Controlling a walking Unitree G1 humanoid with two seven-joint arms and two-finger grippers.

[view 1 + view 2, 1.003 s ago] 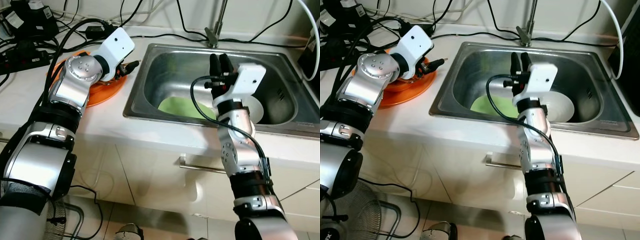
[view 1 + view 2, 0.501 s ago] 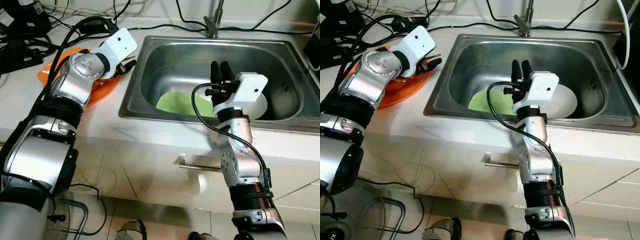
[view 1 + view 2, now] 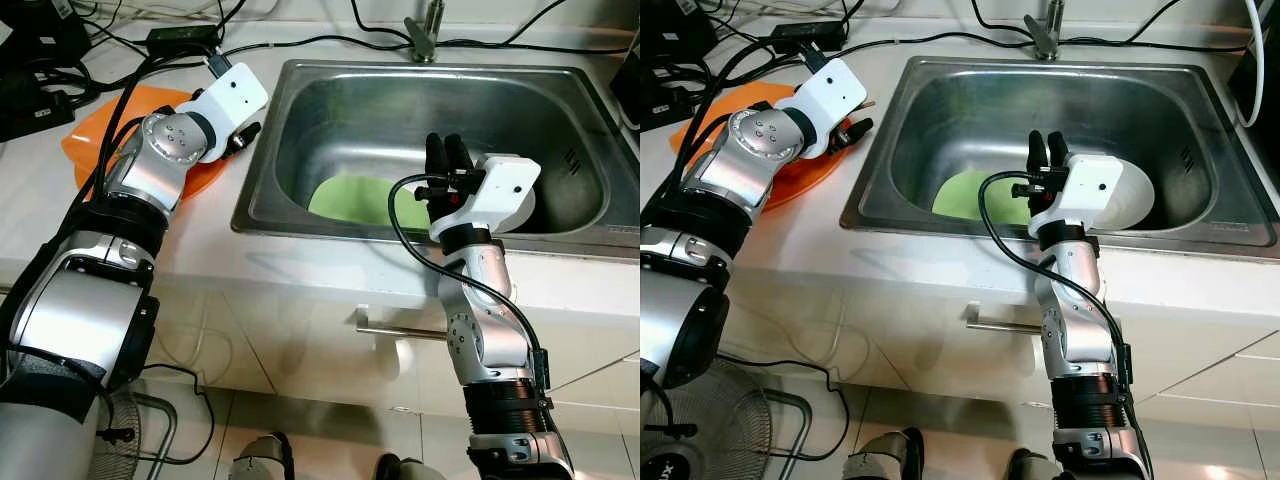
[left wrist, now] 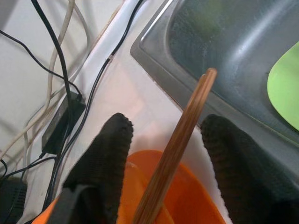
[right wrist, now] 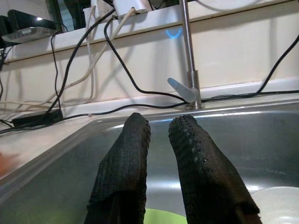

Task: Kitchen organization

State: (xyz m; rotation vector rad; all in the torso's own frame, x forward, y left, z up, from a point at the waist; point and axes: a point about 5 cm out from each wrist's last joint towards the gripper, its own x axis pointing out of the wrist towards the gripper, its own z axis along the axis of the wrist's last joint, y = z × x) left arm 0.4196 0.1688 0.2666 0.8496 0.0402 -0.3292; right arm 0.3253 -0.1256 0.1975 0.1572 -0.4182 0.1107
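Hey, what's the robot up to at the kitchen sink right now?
The left gripper is over the orange plate on the counter, its open fingers either side of a wooden stick. The right gripper hangs empty over the steel sink, fingers nearly together, above a green plate and a white plate.

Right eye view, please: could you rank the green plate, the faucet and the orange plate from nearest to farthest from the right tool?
From the right tool:
1. Green plate, in the sink just below and left of it.
2. Faucet, behind the sink at the back rim.
3. Orange plate, on the counter left of the sink, under the left tool.
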